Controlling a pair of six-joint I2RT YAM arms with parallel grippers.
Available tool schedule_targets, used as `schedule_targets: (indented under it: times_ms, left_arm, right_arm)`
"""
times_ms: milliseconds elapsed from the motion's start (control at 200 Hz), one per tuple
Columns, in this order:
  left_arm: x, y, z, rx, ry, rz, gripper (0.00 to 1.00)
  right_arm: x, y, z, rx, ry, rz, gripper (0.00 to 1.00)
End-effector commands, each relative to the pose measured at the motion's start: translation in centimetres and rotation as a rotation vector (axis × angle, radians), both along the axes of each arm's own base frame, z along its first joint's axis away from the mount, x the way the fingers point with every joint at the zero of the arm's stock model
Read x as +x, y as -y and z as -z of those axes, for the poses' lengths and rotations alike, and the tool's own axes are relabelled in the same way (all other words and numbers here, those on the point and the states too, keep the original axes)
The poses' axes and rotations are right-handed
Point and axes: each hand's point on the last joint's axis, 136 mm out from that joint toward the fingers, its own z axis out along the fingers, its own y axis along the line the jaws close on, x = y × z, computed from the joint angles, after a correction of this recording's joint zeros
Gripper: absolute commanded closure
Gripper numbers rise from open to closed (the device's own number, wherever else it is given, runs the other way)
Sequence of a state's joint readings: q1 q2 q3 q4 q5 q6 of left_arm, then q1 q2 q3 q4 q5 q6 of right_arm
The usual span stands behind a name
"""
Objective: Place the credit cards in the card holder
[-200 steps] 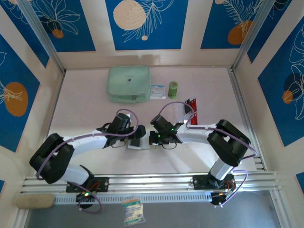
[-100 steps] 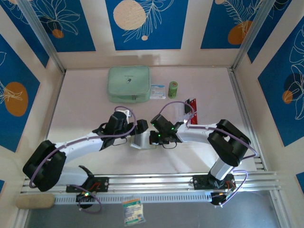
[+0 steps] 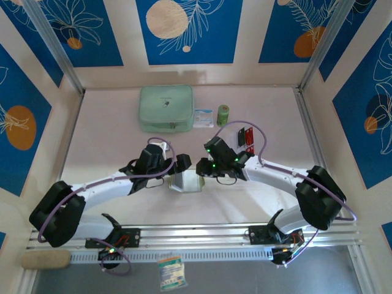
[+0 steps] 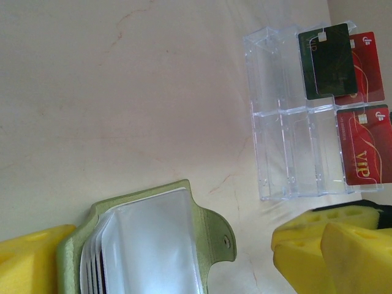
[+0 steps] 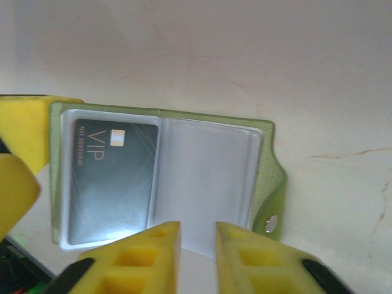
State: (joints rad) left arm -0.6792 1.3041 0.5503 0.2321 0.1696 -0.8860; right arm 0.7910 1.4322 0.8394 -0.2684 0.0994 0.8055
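1. Step in hand: the olive-green folding card holder [image 5: 208,174] lies open on the pale table [image 3: 110,141], near centre, between the two grippers. A dark plastic VIP card [image 5: 113,180] sits fully inside its left clear sleeve. The sleeve to its right is empty. I judge this card's insertion complete.
2. Right gripper [image 5: 196,236]: the jaws stand narrowly apart at the holder's near edge, with nothing between them.
3. Left gripper [image 4: 174,248]: the jaws stand wide, one yellow pad on each side of the holder, gripping nothing.
4. Remaining work: the clear acrylic tiered rack [image 4: 288,122], far and to the right of the holder, carries one dark rectangular card [image 4: 327,61] and two bright red plastic cards [image 4: 366,147].
5. Next move, as judged: the right arm needs to lift clear and travel to the rack. It should pinch one thin card by its exposed edge. The left arm should keep the holder flat and open.
6. Differences between views: the right wrist view shows the seated card and the empty sleeve. The left wrist view shows the stacked sleeve edges, the snap tab and the rack's contents. The top view gives the layout, including a pale mint-green zip pouch [image 3: 166,108] at the far edge.
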Motion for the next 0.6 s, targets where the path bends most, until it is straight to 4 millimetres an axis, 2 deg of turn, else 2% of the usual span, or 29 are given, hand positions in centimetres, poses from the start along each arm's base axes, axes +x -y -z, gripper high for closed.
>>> schedule_targets:
  times_ms: [0,80,120,370,460,595]
  left_arm:
    - [-0.3,0.6,-1.2,-0.043,0.021,0.02,0.0]
    - [-0.3,0.7,-1.3,-0.044,0.022,0.023,0.0]
    - [-0.3,0.7,-1.4,-0.045,0.023,0.022,0.0]
    - [-0.3,0.9,-2.1,-0.052,0.03,0.027,0.0]
    - [-0.3,1.2,-2.5,-0.058,0.033,0.033,0.0]
    - [-0.4,2.2,-3.1,-0.07,0.038,0.056,0.0]
  right_arm:
    - [-0.6,1.2,1.3,-0.06,-0.028,0.004,0.65]
    - [-0.7,1.1,2.2,-0.08,-0.042,-0.001,0.53]
    - [-0.7,1.1,2.7,-0.092,-0.051,-0.002,0.51]
    - [-0.3,1.1,5.0,-0.149,-0.074,-0.001,0.51]
    - [0.1,1.3,5.3,-0.147,-0.078,0.014,0.63]
    - [0.4,1.3,5.4,-0.095,-0.091,0.026,0.91]
